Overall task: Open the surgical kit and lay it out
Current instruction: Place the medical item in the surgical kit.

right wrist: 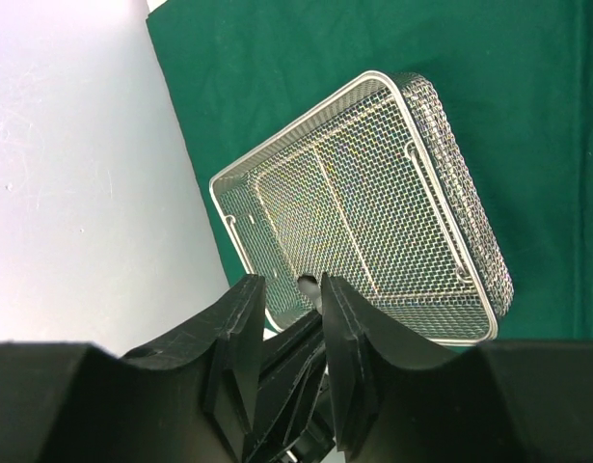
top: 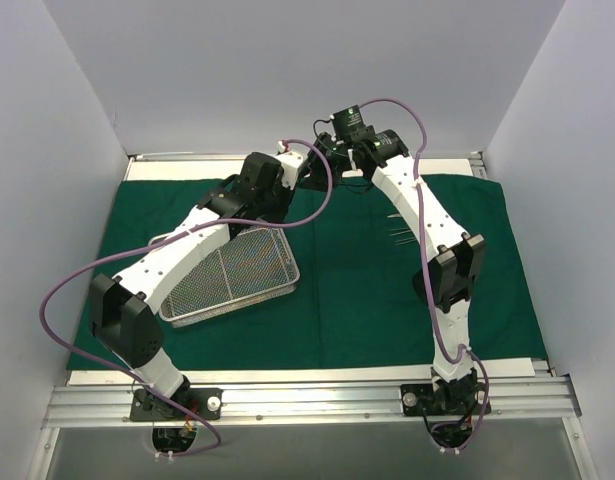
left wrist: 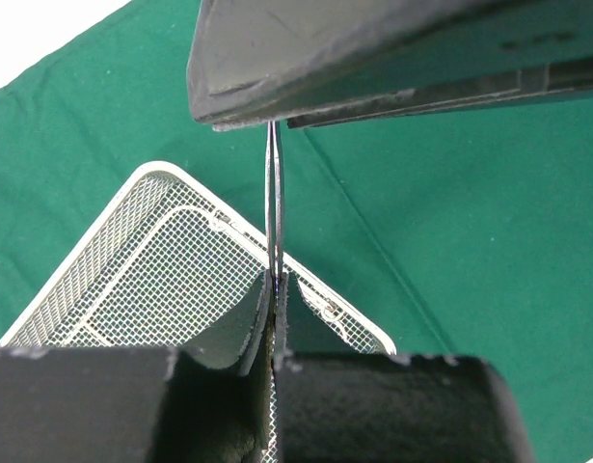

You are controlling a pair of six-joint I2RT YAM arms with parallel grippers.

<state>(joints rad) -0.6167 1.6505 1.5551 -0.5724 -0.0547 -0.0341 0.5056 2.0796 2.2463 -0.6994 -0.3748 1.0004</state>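
Standing by the desk (top: 287, 378), I see both arms meet high over the back of the green cloth (top: 357, 300), with one thin metal instrument (left wrist: 275, 203) bridging them. The left tool (left wrist: 275, 294) is clenched on its near end; in its wrist view the pads press together with the steel pinched between. From there the instrument's long axis runs straight away from the left tool and ends at the right tool (right wrist: 288, 289), so the two face each other along one line. I cannot tell whether the right tool has a grip on the far end: its fingers stand somewhat apart, with dark parts crowded between them.

The wire-mesh tray (top: 237, 275) lies on the cloth below and left of that meeting point, under the left forearm. A few more instruments (top: 399, 233) lie on the cloth just beside the right forearm.

The left arm stretches forward and inward from a low elbow. The right arm arches up, its wrist folded back toward the centre.

To me this looks like a hand-over. The bare cloth is nearer the right arm, so the left tool should let go only once the right has hold.
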